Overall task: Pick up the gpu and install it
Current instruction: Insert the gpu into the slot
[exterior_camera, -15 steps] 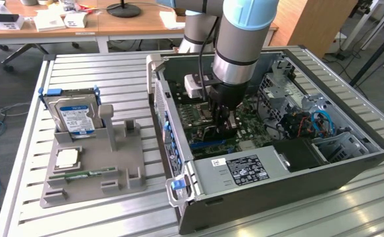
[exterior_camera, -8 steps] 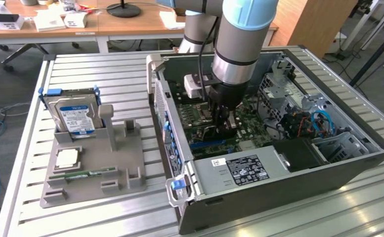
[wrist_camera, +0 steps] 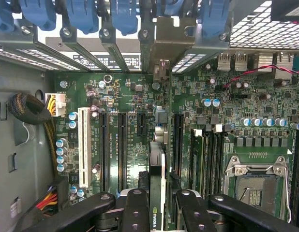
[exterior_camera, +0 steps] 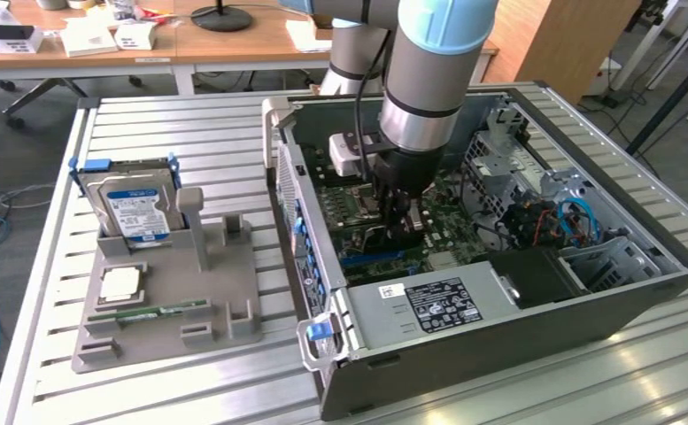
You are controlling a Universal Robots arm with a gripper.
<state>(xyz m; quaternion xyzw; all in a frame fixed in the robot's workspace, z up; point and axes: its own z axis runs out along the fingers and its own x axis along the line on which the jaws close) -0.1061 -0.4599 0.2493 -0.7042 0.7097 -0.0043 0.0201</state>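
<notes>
Pretty cramped in there: the gripper is down inside the open computer case with the card clamped edge-on between its fingers, and the case's tall side wall boxes it in on the exterior view's left. On the exterior view's right the drive cage and the blue cables crowd the space, and the power supply blocks the near end. The open top is the way in, and outside the case the slatted table past the gray parts tray has open room.
</notes>
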